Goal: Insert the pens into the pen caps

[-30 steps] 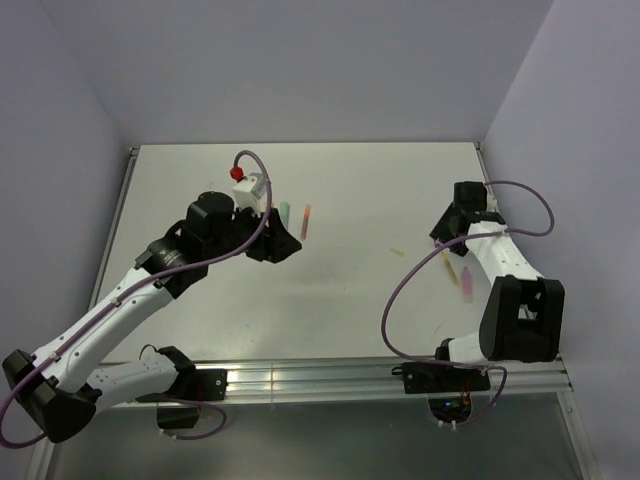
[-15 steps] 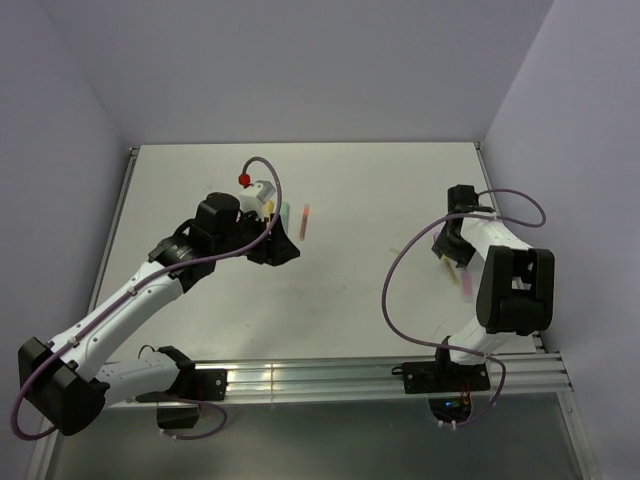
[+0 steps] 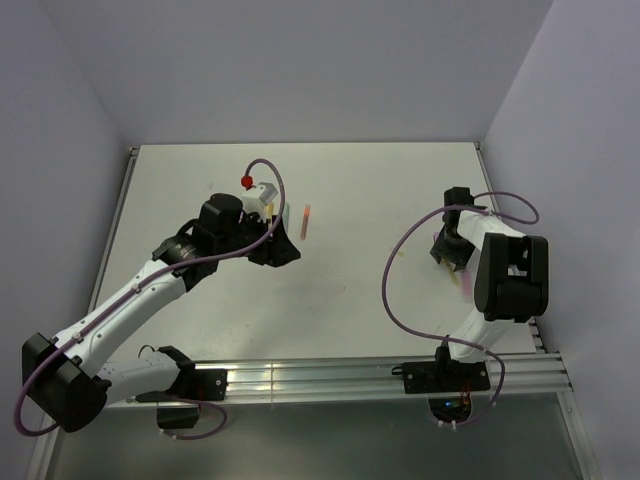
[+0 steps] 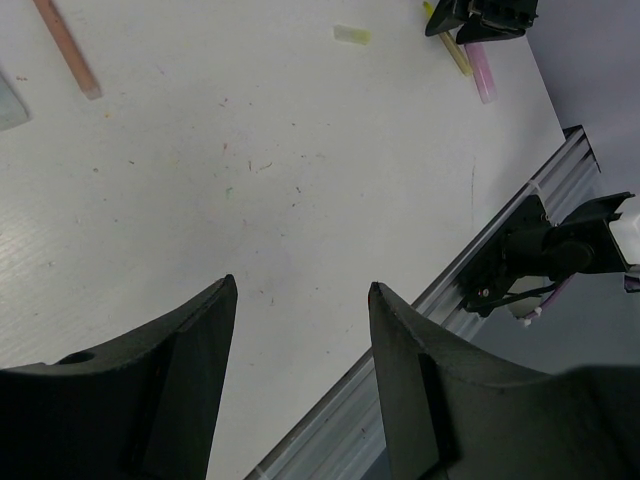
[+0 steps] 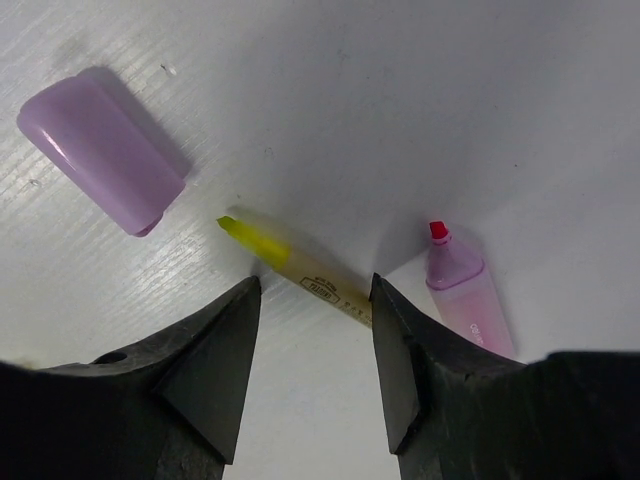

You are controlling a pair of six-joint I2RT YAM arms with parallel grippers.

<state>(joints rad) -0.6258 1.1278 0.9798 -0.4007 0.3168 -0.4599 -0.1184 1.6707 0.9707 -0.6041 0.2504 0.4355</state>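
Observation:
My right gripper (image 5: 315,285) is open, low over the table. A yellow pen (image 5: 300,265) lies slantwise just past its fingertips, its tail running under the right finger. A purple pen cap (image 5: 100,150) lies to the upper left and a pink pen (image 5: 465,290) with a red tip to the right. My left gripper (image 4: 300,285) is open and empty above bare table. An orange-red pen (image 3: 305,220) lies just to its right in the top view. A small yellow pen cap (image 4: 352,35) sits farther off.
A mint piece (image 4: 8,100) shows at the left edge of the left wrist view. The aluminium rail (image 3: 330,378) runs along the near table edge. Walls close the table (image 3: 360,190) at the back and right. A purple cable (image 3: 395,280) loops beside the right arm.
The right arm has folded in and its gripper has come down and nearer, over the yellow and pink pens. The left gripper has shifted slightly and stays open.

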